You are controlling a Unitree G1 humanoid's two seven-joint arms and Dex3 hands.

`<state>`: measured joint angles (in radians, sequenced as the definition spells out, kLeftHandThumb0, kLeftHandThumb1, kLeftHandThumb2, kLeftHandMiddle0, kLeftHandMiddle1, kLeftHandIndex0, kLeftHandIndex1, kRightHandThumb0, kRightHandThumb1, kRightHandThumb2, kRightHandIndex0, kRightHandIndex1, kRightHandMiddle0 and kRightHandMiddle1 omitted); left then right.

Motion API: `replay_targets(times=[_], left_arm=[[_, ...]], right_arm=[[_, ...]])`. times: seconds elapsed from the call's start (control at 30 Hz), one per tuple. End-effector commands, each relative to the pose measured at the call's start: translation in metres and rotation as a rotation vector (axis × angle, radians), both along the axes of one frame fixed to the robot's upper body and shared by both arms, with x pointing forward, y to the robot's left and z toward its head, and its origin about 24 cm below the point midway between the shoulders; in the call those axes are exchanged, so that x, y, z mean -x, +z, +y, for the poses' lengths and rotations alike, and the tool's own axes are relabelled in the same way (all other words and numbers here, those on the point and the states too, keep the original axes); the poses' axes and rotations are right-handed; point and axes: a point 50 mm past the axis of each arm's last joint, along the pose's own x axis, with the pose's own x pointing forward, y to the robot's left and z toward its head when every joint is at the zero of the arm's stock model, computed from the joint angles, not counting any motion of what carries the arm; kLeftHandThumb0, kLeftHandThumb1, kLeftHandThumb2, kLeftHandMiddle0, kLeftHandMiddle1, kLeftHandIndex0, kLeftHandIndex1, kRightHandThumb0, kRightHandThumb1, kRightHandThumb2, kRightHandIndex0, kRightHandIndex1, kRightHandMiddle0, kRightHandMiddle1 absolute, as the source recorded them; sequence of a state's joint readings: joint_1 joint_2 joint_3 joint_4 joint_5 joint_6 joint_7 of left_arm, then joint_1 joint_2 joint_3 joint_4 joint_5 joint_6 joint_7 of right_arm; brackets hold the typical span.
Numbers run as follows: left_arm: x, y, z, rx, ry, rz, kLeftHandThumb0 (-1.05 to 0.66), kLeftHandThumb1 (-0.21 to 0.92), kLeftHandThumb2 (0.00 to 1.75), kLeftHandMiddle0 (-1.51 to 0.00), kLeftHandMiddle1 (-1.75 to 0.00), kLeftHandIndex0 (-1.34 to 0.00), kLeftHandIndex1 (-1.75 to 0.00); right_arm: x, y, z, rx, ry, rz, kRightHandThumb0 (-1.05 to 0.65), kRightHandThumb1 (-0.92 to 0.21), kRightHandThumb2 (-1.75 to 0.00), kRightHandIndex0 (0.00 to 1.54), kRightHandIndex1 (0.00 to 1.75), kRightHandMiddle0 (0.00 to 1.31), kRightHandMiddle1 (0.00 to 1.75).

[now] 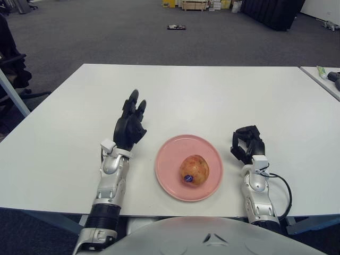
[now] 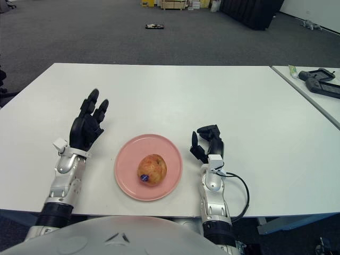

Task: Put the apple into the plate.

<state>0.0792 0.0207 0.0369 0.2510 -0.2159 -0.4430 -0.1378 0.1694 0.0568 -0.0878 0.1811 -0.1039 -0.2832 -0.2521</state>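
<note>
A red-yellow apple (image 1: 193, 170) with a small blue sticker lies inside the pink plate (image 1: 169, 159) near the table's front edge. My left hand (image 1: 129, 121) is left of the plate, raised over the table with its black fingers spread and pointing away from me, holding nothing. My right hand (image 1: 247, 143) shows just right of the plate, fingers curled and empty.
The white table (image 1: 202, 95) stretches far behind the plate. A second table (image 2: 313, 85) at the right carries a dark device and a small green item. Grey carpet with distant boxes lies beyond.
</note>
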Motion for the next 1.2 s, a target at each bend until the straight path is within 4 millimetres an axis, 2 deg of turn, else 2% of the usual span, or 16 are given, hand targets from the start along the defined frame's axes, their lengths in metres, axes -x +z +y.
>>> replay_targets(times=[0.0,0.03,0.1,0.3,0.53,0.93,1.17], left_arm=[[0.002,-0.008,0.001,-0.020,0.083,0.011,-0.74,0.92,0.96,-0.27,-1.35,-0.08,-1.56],[0.004,-0.010,0.001,-0.026,0.111,0.010,-0.73,0.92,0.96,-0.28,-1.38,-0.09,-1.60],[0.006,-0.013,0.000,-0.041,0.151,0.009,-0.70,0.92,0.96,-0.36,-1.50,-0.22,-1.69],[0.013,-0.018,0.000,-0.078,0.208,-0.001,-0.63,0.92,0.99,-0.48,-1.69,-0.45,-1.74],[0.018,-0.022,0.000,-0.079,0.228,-0.010,-0.56,0.92,1.04,-0.62,-1.74,-0.62,-1.75],[0.027,-0.028,0.002,-0.119,0.241,0.027,-0.56,0.92,1.04,-0.73,-1.75,-0.73,-1.75],[0.032,-0.034,0.005,-0.146,0.256,0.053,-0.58,0.92,1.04,-0.80,-1.75,-0.74,-1.75]], right_arm=[[0.002,-0.009,0.001,-0.013,-0.007,0.059,-0.38,-0.68,-0.86,0.58,1.30,0.34,1.75],[0.002,-0.009,0.002,-0.010,-0.006,0.062,-0.38,-0.68,-0.86,0.59,1.30,0.34,1.75],[0.002,-0.009,0.002,-0.005,-0.004,0.065,-0.38,-0.67,-0.87,0.59,1.30,0.34,1.75],[0.001,-0.010,0.002,0.003,0.011,0.063,-0.39,-0.65,-0.90,0.60,1.30,0.36,1.75],[-0.001,-0.011,0.004,0.001,0.037,0.049,-0.39,-0.63,-0.93,0.61,1.32,0.37,1.75],[-0.001,-0.014,0.004,0.002,0.052,0.034,-0.39,-0.65,-0.90,0.58,1.32,0.36,1.75],[-0.001,-0.014,0.004,-0.001,0.055,0.030,-0.39,-0.65,-0.90,0.60,1.34,0.36,1.75]])
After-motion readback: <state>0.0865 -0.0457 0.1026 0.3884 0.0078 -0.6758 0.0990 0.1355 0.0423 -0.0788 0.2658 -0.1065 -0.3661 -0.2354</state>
